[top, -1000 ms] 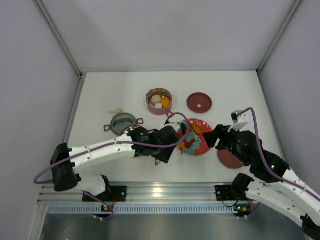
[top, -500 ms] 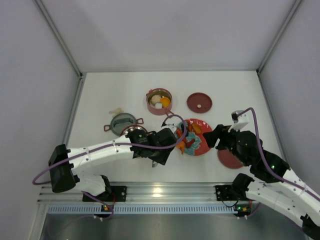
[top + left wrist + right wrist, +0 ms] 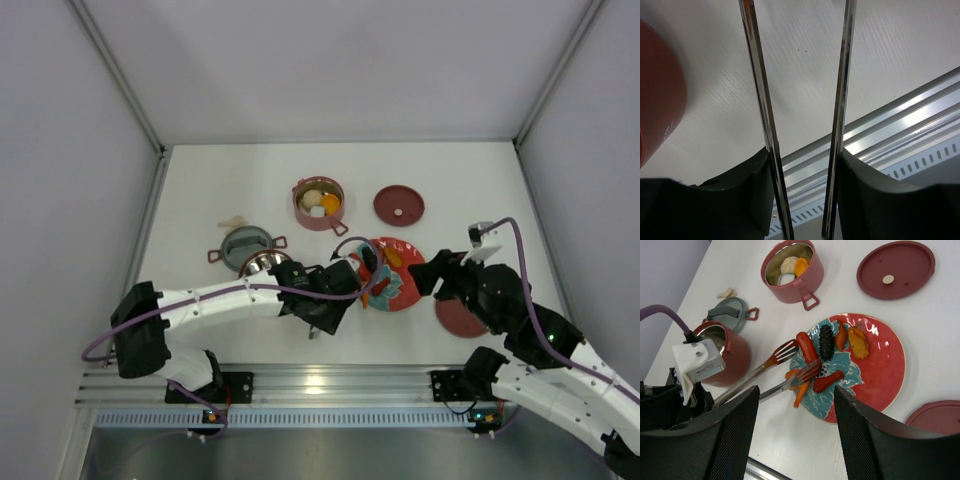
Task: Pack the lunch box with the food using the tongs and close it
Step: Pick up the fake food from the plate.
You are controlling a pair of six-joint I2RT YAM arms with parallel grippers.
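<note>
The slim silvery metal tongs (image 3: 752, 376) lie with their long axis slanting from the left gripper (image 3: 805, 200), at the near left, out to the round red plate with a teal flower (image 3: 885, 365). Their two flat tips stand apart over the left half of this plate: one is just beside the long red sausage (image 3: 806, 347), the other is just past the thin orange carrot piece (image 3: 797, 390), which lies across the line of the tongs. The left gripper is about half closed and its black fingers (image 3: 740, 200) press from outside on the two thin arms, so it holds the tongs, not yet squeezed together. I judge that the coming move is to pinch the long red sausage; it lies between the tips, and the left arm is the nearer one. The round dusty-pink near pot with a steel inside (image 3: 737, 357) looks empty and stands just beside the handle end of the tongs. The far pot (image 3: 790, 290) stands beyond the plate and holds at least a pale lump and an orange ball. On the plate I count six pieces – two red, three orange or orange-brown, one dark and ridged. There are two pots, two flat maroon lids – a far lid (image 3: 895, 270) and a near lid (image 3: 935, 417) – one pair of tongs and one small grey round lid (image 3: 732, 312). The right gripper (image 3: 425, 275) hovers near the plate's right rim, jaws wide apart, holding nothing.
</note>
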